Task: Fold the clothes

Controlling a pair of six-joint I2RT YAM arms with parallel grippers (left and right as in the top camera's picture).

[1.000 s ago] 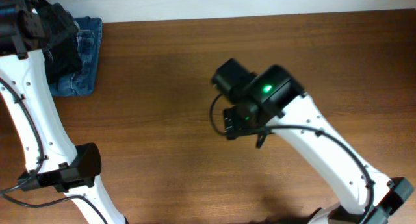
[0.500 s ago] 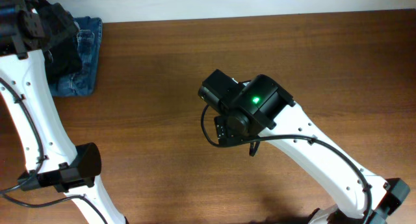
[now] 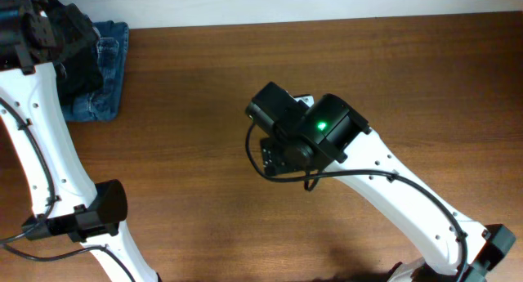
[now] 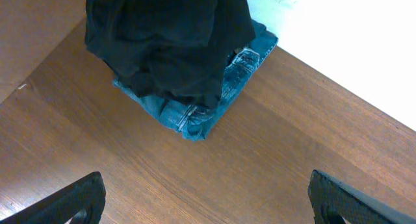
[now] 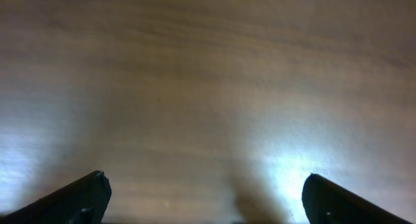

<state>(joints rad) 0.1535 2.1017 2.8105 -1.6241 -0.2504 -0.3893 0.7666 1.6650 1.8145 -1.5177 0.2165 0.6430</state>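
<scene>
Fingers wide on both arms, shirt [image 4: 169, 42] heaped on jeans [image 4: 201, 117].
Nearest, the right fingers [image 5: 71, 198] stand wide apart and empty over the bench [image 5: 208, 87], near its middle. The left fingers [image 4: 78, 198] are just as wide, holding nothing, up at the bench's 10 o'clock corner. Beyond them, at 12 o'clock in the left wrist view, the dark shirt lies crumpled on the jeans, whose blue edge shows at the shirt's 5 o'clock.
</scene>
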